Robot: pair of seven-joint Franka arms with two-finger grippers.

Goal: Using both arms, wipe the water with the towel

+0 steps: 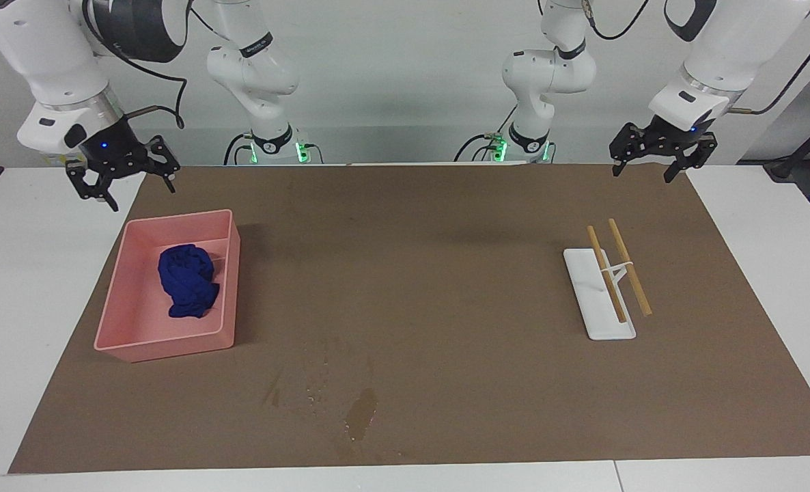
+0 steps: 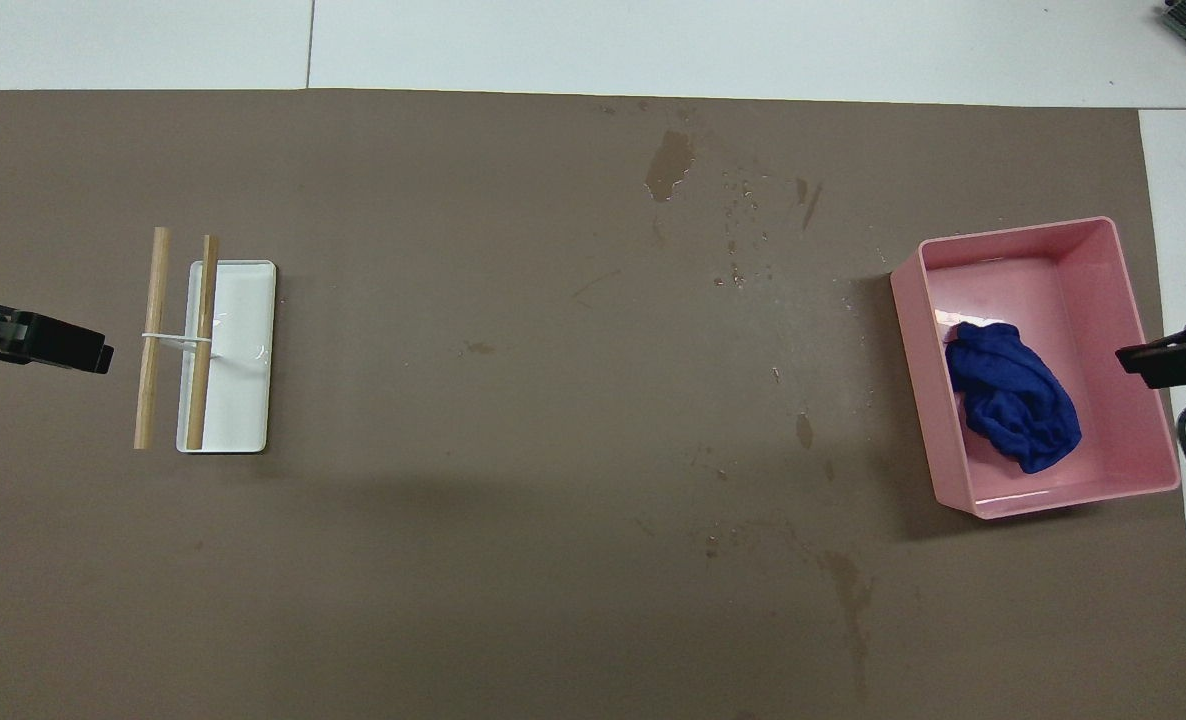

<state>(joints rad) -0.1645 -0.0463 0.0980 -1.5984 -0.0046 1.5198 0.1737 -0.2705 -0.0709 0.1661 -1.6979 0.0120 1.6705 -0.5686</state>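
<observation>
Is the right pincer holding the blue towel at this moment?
No: the blue towel lies crumpled inside the pink tray, while the right pincer hangs open and empty above the table edge beside it.

R gripper [image 1: 123, 186] hangs at approx 10 o'clock of the facing view, fingers spread wide, nothing in them, wrist tilted down. L gripper [image 1: 656, 165] waits at approx 2 o'clock, fingers apart too, empty, wrist angled down.
</observation>
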